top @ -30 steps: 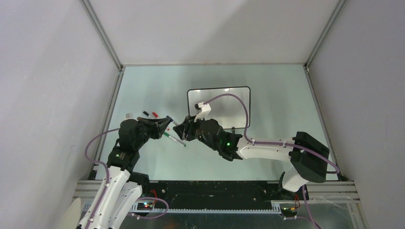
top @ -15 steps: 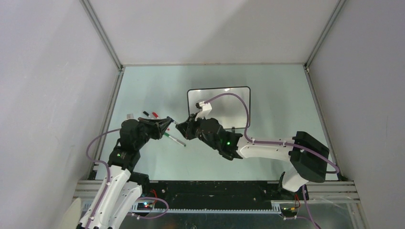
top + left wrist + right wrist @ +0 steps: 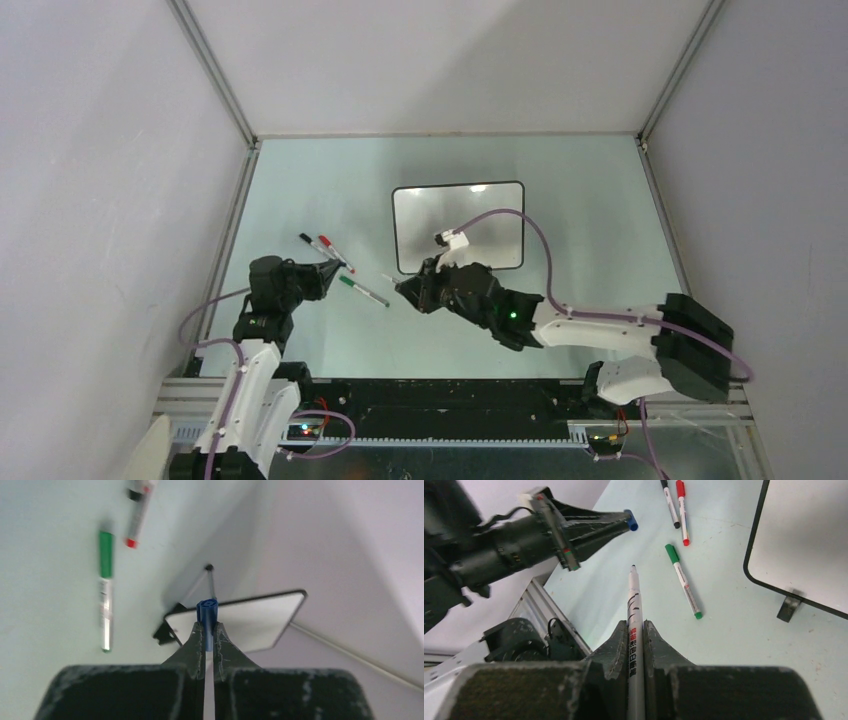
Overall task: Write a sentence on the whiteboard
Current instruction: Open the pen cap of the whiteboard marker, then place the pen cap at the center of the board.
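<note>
- Top view: the whiteboard lies on the pale green table, toward the far middle. Its glossy white face carries two small spots of glare near its far edge.
- The left gripper sits to the board's near left with its jaws pinched together. What it pinches is too small to make out from here.
- The right gripper is just off the board's near-left corner, pointing left toward the other gripper; the two stand apart.
- Three markers lie loose on the table: a black marker and a red marker side by side, and a green marker between the two grippers.
- Left wrist view: the left gripper is clamped on a blue cap, whose round end sticks out past the fingertips.
- The whiteboard is beyond it, with one black foot visible at its edge. The green and red markers lie off to the left and are blurred.
- Right wrist view: the right gripper grasps a white marker by its barrel, with the bare dark tip pointing forward and clear of the table.
- The left gripper is ahead at upper left, showing the blue cap at its tip.
- The whiteboard takes up the upper right corner, and the green marker lies near its edge.
</note>
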You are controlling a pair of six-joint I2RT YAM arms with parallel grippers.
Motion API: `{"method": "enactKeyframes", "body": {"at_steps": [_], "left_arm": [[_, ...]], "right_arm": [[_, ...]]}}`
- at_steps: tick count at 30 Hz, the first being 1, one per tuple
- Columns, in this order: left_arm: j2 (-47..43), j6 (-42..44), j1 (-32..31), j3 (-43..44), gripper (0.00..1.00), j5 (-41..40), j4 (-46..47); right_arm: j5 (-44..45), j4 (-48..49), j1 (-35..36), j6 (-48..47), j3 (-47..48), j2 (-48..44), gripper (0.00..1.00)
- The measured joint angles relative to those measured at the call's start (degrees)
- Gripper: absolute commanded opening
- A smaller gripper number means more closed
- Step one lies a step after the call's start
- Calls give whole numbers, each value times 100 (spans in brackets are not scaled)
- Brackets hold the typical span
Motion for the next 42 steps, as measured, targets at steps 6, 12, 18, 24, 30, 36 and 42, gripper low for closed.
{"method": "enactKeyframes", "body": {"at_steps": [6,12,18,24,30,36,42], "left_arm": [[57,319,232,-175,0,-518,-195],[22,1161,238,236,1,-1440,-1226],[90,1716,243,160,4,-2004,-1628],[614,1917,243,-205,29,-2057,-1624],[1038,2361,243,-90,88,-1996,-1464],[918,3292,201,227,99,-1554,-1019],[662,4063,-520,66,99,-457,627]], "right_arm": [[-256,-267,-83,-101,-299,-796,0],[-656,-935,-579,-192,-361,-1248,0],[-927,-1517,-1204,-378,-599,-1805,0],[-1165,-1757,-1482,-487,-732,-2074,0],[-1364,-1978,-1685,-562,-756,-2214,0],[-2133,-2181,-2463,-625,-756,-2288,0],[-2929,-2446,-3180,-645,-756,-2393,0]]}}
